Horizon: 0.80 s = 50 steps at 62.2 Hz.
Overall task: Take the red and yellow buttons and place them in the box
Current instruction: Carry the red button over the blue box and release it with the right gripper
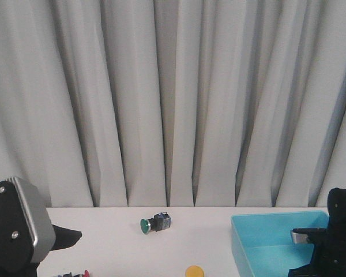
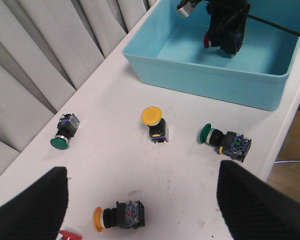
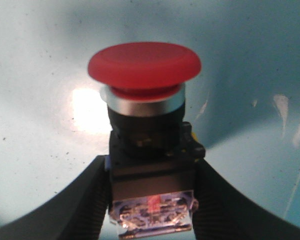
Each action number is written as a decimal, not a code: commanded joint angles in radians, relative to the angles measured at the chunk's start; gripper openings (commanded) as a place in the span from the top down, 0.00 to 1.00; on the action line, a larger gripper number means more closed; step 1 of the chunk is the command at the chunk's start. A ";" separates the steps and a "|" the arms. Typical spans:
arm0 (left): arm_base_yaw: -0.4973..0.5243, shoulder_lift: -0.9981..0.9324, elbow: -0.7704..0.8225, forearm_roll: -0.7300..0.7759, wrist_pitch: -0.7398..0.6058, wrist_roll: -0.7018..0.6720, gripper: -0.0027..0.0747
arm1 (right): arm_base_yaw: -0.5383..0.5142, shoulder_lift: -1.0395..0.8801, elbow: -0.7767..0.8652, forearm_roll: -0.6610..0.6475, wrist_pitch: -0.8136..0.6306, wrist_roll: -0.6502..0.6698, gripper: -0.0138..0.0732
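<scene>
In the front view, the blue box [image 1: 259, 245] sits on the right of the white table [image 1: 115, 242]. The right gripper [image 1: 328, 248] is over it. A green button [image 1: 154, 223] lies far back, and a yellow button [image 1: 194, 271] lies nearer.

In the left wrist view, the left gripper [image 2: 140, 210] has its jaws wide apart and holds nothing. The yellow button [image 2: 154, 122] lies on the table, near the box [image 2: 210, 80].

In the right wrist view, the right gripper [image 3: 152, 200] is squeezed tight on the dark body of the red button [image 3: 144, 67], just over the box floor [image 3: 35, 100].
</scene>
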 commanded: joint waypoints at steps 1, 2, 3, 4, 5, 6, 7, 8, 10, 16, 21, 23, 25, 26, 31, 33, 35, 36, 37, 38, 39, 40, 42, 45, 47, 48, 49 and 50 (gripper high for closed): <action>-0.002 -0.009 -0.032 -0.021 -0.066 -0.008 0.21 | -0.005 -0.055 -0.028 -0.005 0.008 0.000 0.45; -0.002 -0.009 -0.032 -0.021 -0.066 -0.008 0.21 | -0.005 -0.055 -0.028 -0.005 0.008 0.000 0.44; -0.002 -0.009 -0.032 -0.021 -0.066 -0.008 0.21 | -0.005 -0.055 -0.028 -0.004 0.008 0.000 0.43; -0.002 -0.009 -0.032 -0.021 -0.066 -0.008 0.21 | -0.005 -0.055 -0.028 -0.004 0.008 0.000 0.41; -0.002 -0.009 -0.032 -0.021 -0.066 -0.008 0.21 | -0.005 -0.055 -0.028 -0.004 0.008 0.000 0.40; -0.002 -0.009 -0.032 -0.021 -0.066 -0.008 0.21 | -0.005 -0.055 -0.028 -0.004 0.008 0.000 0.39; -0.002 -0.009 -0.032 -0.021 -0.066 -0.008 0.21 | -0.005 -0.055 -0.028 -0.004 0.009 0.000 0.38; -0.002 -0.009 -0.032 -0.021 -0.066 -0.008 0.21 | -0.005 -0.055 -0.028 -0.004 0.009 0.000 0.37; -0.002 -0.009 -0.032 -0.021 -0.066 -0.008 0.21 | -0.005 -0.055 -0.028 -0.004 0.008 0.000 0.35; -0.002 -0.009 -0.032 -0.021 -0.066 -0.008 0.21 | -0.005 -0.055 -0.028 -0.004 0.008 0.000 0.32; -0.002 -0.009 -0.032 -0.021 -0.066 -0.008 0.21 | -0.005 -0.055 -0.028 -0.004 0.009 -0.002 0.31; -0.002 -0.009 -0.032 -0.021 -0.066 -0.008 0.21 | -0.005 -0.055 -0.028 -0.002 0.012 -0.005 0.31; -0.002 -0.009 -0.032 -0.021 -0.066 -0.008 0.21 | -0.005 -0.055 -0.029 -0.002 0.016 -0.010 0.32; -0.002 -0.009 -0.032 -0.021 -0.066 -0.008 0.21 | -0.005 -0.055 -0.030 -0.002 0.019 -0.012 0.32; -0.002 -0.009 -0.032 -0.021 -0.066 -0.008 0.21 | -0.005 -0.064 -0.037 -0.001 0.037 -0.012 0.32; -0.002 -0.009 -0.032 -0.021 -0.066 -0.008 0.21 | -0.005 -0.069 -0.043 -0.001 0.044 -0.012 0.32; -0.002 -0.009 -0.032 -0.021 -0.066 -0.008 0.21 | -0.005 -0.081 -0.045 0.000 0.047 -0.012 0.32; -0.002 -0.009 -0.032 -0.021 -0.067 -0.008 0.21 | -0.005 -0.087 -0.046 0.001 0.047 -0.012 0.32; -0.002 -0.009 -0.032 -0.021 -0.067 -0.008 0.21 | -0.004 -0.097 -0.046 0.001 0.047 -0.012 0.32; -0.002 -0.009 -0.032 -0.021 -0.067 -0.008 0.21 | -0.004 -0.104 -0.046 0.001 0.046 -0.012 0.32; -0.002 -0.009 -0.032 -0.021 -0.067 -0.008 0.21 | -0.004 -0.112 -0.046 0.003 0.045 -0.012 0.32; -0.002 -0.009 -0.032 -0.021 -0.067 -0.008 0.21 | -0.004 -0.121 -0.046 0.003 0.043 -0.012 0.32; -0.002 -0.009 -0.032 -0.021 -0.067 -0.008 0.21 | -0.004 -0.145 -0.046 0.005 0.038 -0.012 0.32; -0.002 -0.009 -0.032 -0.021 -0.067 -0.008 0.21 | -0.004 -0.176 -0.046 0.010 0.034 -0.012 0.32; -0.002 -0.009 -0.032 -0.021 -0.067 -0.008 0.21 | -0.004 -0.205 -0.046 0.015 0.029 -0.012 0.32; -0.002 -0.009 -0.032 -0.021 -0.067 -0.008 0.21 | -0.004 -0.224 -0.046 0.020 0.025 -0.012 0.32; -0.002 -0.009 -0.032 -0.021 -0.067 -0.008 0.21 | -0.004 -0.237 -0.046 0.023 0.020 -0.012 0.32; -0.002 -0.009 -0.032 -0.021 -0.067 -0.008 0.21 | -0.004 -0.256 -0.046 0.030 0.017 -0.012 0.32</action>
